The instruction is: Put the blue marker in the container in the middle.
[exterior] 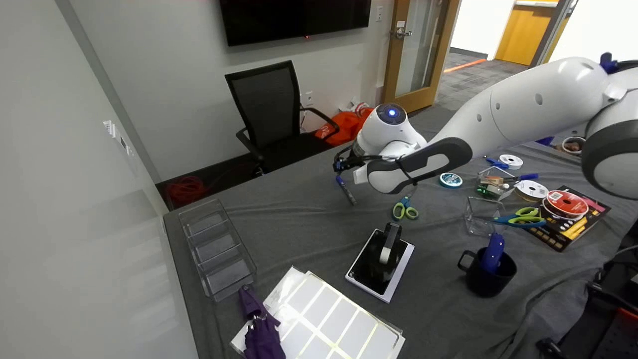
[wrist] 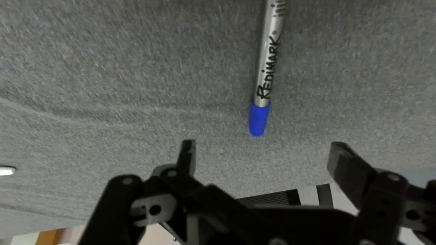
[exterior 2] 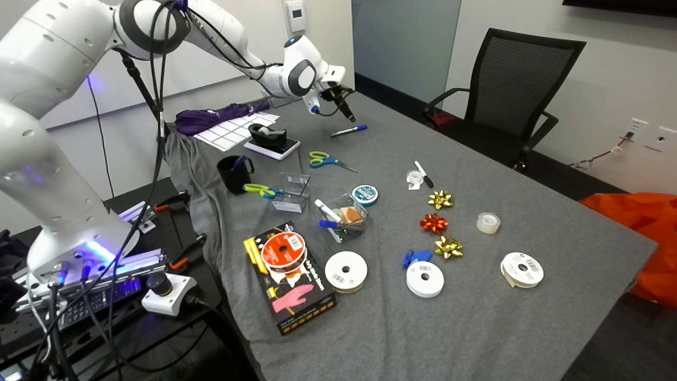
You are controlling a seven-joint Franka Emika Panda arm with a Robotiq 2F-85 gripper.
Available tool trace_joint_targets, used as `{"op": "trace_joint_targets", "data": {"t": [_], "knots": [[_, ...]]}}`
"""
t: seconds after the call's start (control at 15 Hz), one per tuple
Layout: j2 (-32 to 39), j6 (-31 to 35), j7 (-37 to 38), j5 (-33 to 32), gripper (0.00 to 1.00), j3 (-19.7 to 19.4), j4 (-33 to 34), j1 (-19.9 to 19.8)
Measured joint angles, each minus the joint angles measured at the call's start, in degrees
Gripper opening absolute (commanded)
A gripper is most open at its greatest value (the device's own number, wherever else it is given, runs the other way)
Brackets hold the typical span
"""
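Blue marker (wrist: 268,64), silver in the barrel and blue at the cap, lies flat on the gray cloth (wrist: 119,68), its capped end near the gripper (wrist: 263,146). The jaws stand wide apart, one toward each side of the wrist view. In an exterior view, left to right, come a black mug (exterior 2: 231,182), a clear holder (exterior 2: 288,205), green-handled scissors (exterior 2: 332,161) lying on the cloth, and a clear box (exterior 2: 337,236) with pens (exterior 2: 328,210) leaning in it.
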Motion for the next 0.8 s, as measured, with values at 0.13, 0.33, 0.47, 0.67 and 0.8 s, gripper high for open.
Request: {"op": "trace_joint_targets", "data": {"t": [0.13,0.33,0.47,0.67,0.8], "knots": [[2.3,-0.2,1.5,0.0,1.00,-0.7,1.8,0.0],[5.2,-0.2,3.6,0.0,1.00,-1.3,4.5,0.0],[6.7,-0.3,4.4,0.0,1.00,-1.5,5.8,0.0],[8.4,-1.8,4.7,-0.1,1.00,-1.6,7.5,-0.1],[9.3,-4.1,4.7,-1.0,1.00,-1.6,8.7,-0.1]]}}
